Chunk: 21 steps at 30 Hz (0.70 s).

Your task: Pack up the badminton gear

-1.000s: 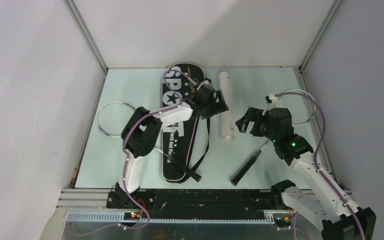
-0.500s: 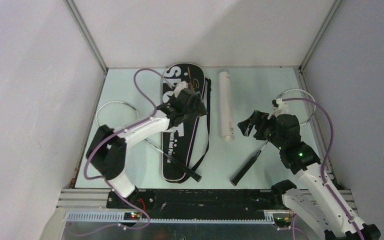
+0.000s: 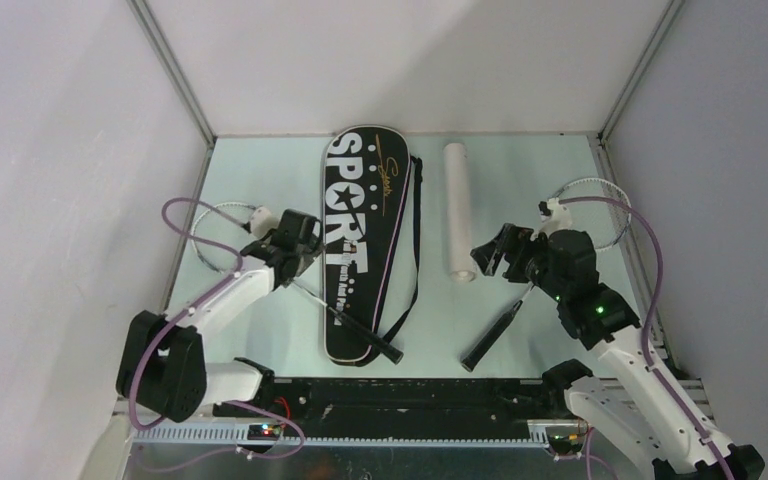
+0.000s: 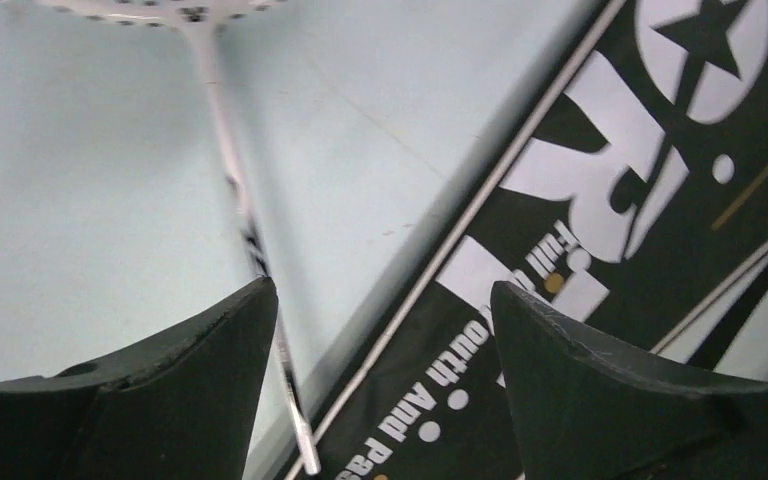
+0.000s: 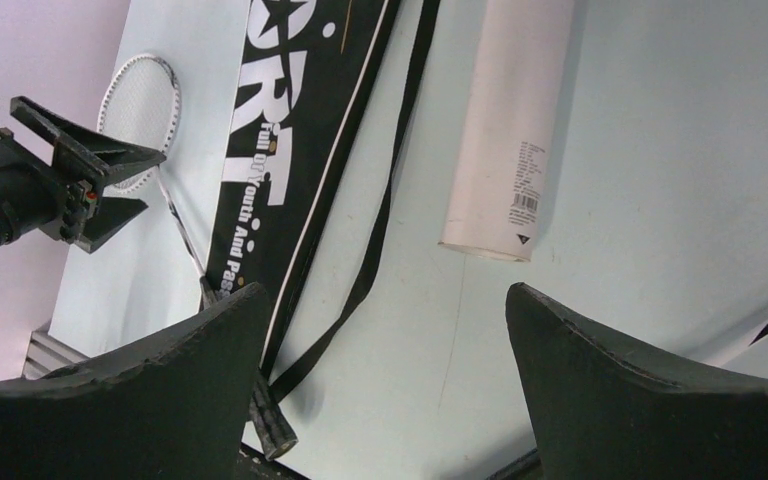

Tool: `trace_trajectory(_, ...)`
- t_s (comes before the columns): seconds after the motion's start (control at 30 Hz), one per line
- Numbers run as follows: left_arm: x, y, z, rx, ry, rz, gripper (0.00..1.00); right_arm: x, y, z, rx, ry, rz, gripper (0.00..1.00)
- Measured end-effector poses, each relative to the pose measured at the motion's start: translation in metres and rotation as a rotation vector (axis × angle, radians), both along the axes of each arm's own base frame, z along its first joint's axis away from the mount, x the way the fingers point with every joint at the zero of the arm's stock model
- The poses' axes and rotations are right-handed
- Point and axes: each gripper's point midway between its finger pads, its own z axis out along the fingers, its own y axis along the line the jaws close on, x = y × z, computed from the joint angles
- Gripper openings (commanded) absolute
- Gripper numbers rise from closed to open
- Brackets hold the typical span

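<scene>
Left gripper (image 4: 380, 300), jaws apart, hung over the thin silver-framed black-handled racket (image 4: 222, 130) by the worktop's left edge, evidently to seize it; right gripper (image 5: 385, 300) gaped empty.

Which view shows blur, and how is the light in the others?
Left wrist: the thin silver racket shaft is smeared. Right wrist: the long white cardboard tube looks sharp. Top external: even light, no glare on the pale green table.
</scene>
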Motion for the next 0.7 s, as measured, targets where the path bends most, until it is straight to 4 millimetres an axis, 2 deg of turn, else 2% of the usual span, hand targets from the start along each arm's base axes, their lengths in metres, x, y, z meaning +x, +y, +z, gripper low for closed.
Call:
trace_trajectory(0.13,-0.013,0.025,-0.005,0.015,0.017,0.109,0.77,-0.001,0.005,-0.007,-0.009,0.021,0.016,0.89)
trace_trajectory(0.27,-0.021,0.039,-0.013,0.026,0.038,0.179,0.69,-0.001,0.007,-0.011,-0.014,0.032,0.025,0.89)
trace_trajectory(0.37,-0.027,0.044,-0.023,0.021,0.058,0.206,0.65,-0.001,0.009,-0.011,-0.014,0.031,0.03,0.89)
trace_trajectory(0.57,-0.038,0.048,-0.054,0.006,0.144,0.24,0.56,-0.002,0.011,-0.01,-0.011,0.025,0.038,0.89)
trace_trajectory(0.63,-0.041,0.048,-0.063,-0.003,0.17,0.246,0.51,-0.002,0.012,-0.01,-0.011,0.026,0.041,0.88)
trace_trajectory(0.7,-0.042,0.048,-0.067,-0.009,0.182,0.251,0.41,-0.002,0.012,-0.01,-0.011,0.026,0.042,0.88)
